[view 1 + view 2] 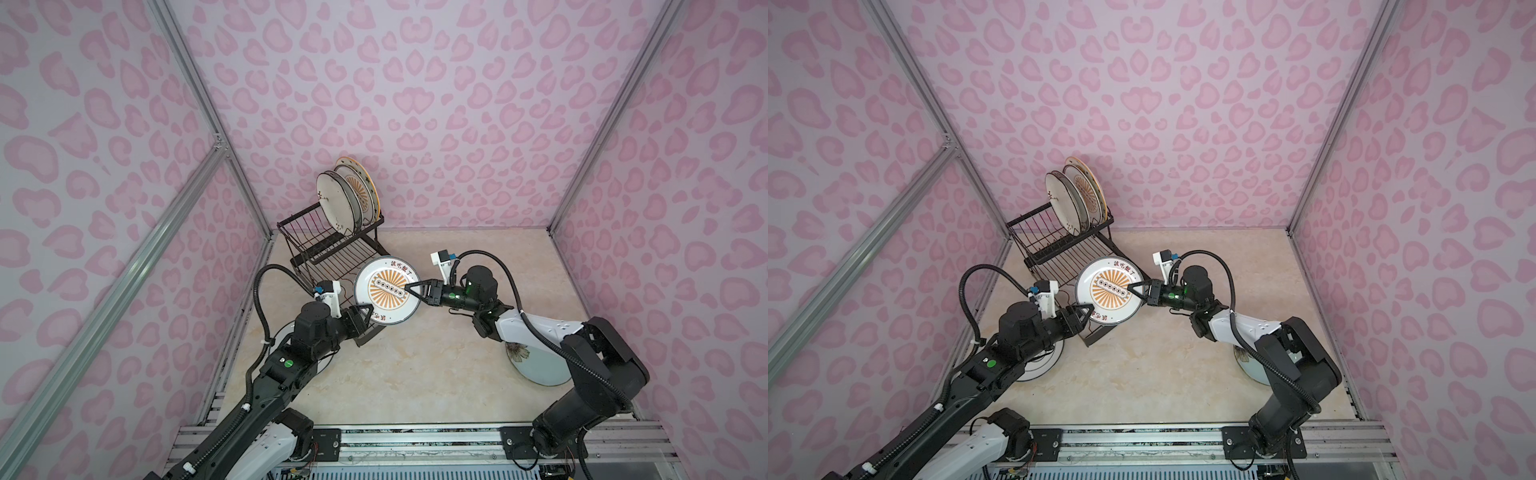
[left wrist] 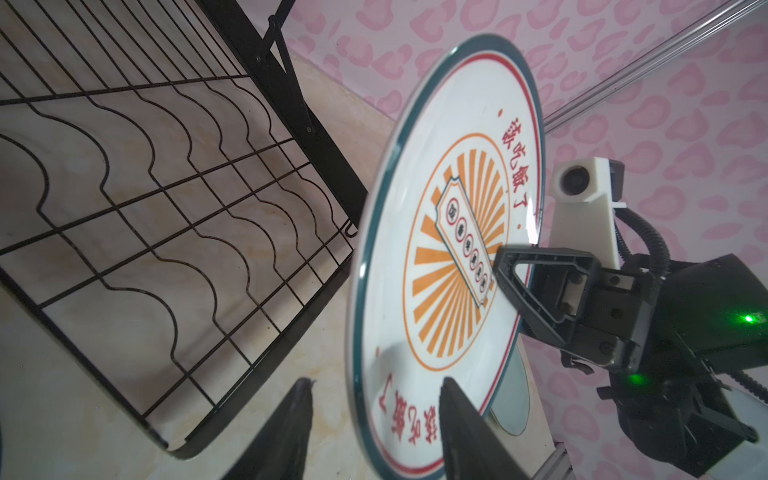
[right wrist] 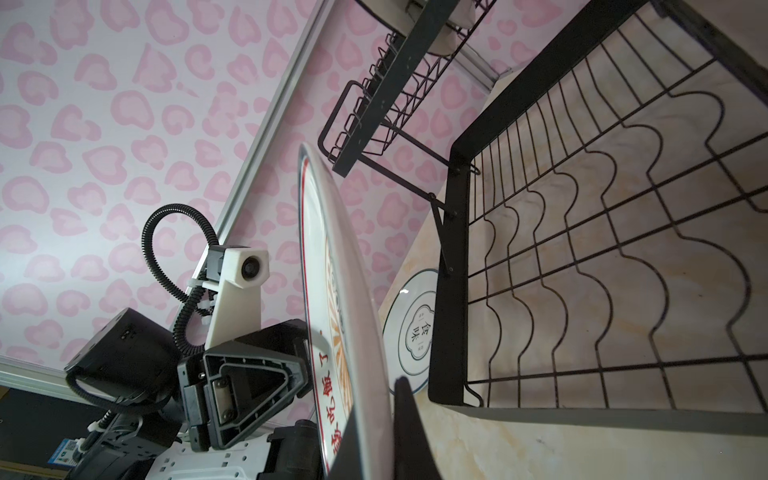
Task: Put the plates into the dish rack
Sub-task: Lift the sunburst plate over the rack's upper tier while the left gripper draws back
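Note:
A white plate with an orange sunburst is held on edge, tilted, above the front of the dish rack's lower wavy-wire tray. My right gripper is shut on its right rim. My left gripper is open, its fingers straddling the plate's lower rim with a gap on the outer side. Four plates stand upright in the raised basket.
A white plate with a dark line design lies flat on the table under my left arm. A pale blue-green plate with a flower lies under my right arm. Pink walls close in the sides and back.

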